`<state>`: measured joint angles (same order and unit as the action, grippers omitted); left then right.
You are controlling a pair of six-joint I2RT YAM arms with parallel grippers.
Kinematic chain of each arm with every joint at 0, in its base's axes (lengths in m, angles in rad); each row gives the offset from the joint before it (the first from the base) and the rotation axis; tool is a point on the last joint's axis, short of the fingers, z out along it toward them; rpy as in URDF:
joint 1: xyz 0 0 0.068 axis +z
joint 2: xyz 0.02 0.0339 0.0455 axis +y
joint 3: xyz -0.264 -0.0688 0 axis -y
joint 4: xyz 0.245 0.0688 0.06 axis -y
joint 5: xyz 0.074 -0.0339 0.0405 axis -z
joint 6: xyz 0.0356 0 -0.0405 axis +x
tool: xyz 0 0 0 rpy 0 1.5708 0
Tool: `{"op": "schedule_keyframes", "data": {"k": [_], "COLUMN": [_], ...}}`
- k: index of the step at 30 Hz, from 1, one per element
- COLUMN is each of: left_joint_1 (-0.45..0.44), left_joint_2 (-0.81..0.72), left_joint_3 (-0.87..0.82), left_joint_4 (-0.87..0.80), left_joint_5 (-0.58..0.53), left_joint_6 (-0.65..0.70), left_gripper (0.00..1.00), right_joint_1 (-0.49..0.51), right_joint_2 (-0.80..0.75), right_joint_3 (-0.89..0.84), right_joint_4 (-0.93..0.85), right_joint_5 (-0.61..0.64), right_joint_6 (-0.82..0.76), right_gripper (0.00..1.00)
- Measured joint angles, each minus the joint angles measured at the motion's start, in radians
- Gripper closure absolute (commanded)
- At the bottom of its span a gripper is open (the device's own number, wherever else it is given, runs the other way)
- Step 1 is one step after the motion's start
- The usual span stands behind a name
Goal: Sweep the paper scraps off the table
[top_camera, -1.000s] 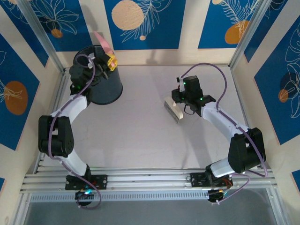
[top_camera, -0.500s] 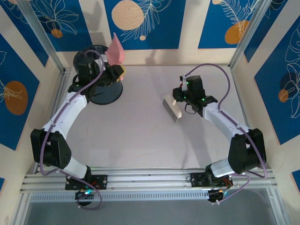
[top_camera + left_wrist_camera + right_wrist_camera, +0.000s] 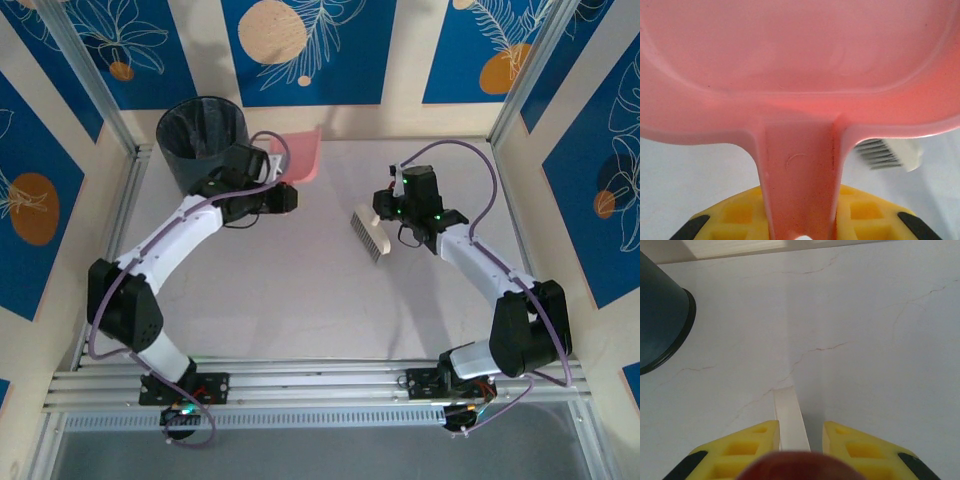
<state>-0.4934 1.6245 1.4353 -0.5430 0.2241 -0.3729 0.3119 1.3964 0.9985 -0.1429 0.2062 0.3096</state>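
Just right of the bin (image 3: 203, 135) on the white table (image 3: 300, 300), left gripper (image 3: 283, 190) pinched the handle of a pink dustpan (image 3: 300, 155); farther right of the bin, right gripper (image 3: 388, 212) was clamped on a brush (image 3: 368, 233).

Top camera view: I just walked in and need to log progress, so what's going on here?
Two robot arms are on a sweeping job. The left claw is shut on the handle of the pink dustpan, at the far side of the table beside the dark bin. The right claw grips a brush near mid-table.
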Motion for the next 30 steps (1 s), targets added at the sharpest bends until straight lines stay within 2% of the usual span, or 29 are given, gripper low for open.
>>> {"op": "schedule_keyframes", "data": {"k": [13, 22, 30], "left_joint_1": [-0.104, -0.148, -0.164], "left_joint_2": [0.167, 0.323, 0.402], "left_joint_3": [0.061, 0.127, 0.160], "left_joint_4": [-0.183, -0.272, -0.298], "left_joint_5": [-0.151, -0.158, -0.156], "left_joint_6": [0.277, 0.367, 0.410], "left_gripper": [1.00, 1.00, 1.00], "right_joint_1": [0.000, 0.000, 0.003], "right_joint_2": [-0.019, -0.050, -0.079], "right_joint_3": [-0.020, -0.033, -0.043], "right_joint_4": [-0.001, -0.002, -0.003], "right_joint_5": [0.078, 0.169, 0.236], "right_joint_6": [-0.005, -0.017, -0.038], "right_gripper": [1.00, 1.00, 1.00]}}
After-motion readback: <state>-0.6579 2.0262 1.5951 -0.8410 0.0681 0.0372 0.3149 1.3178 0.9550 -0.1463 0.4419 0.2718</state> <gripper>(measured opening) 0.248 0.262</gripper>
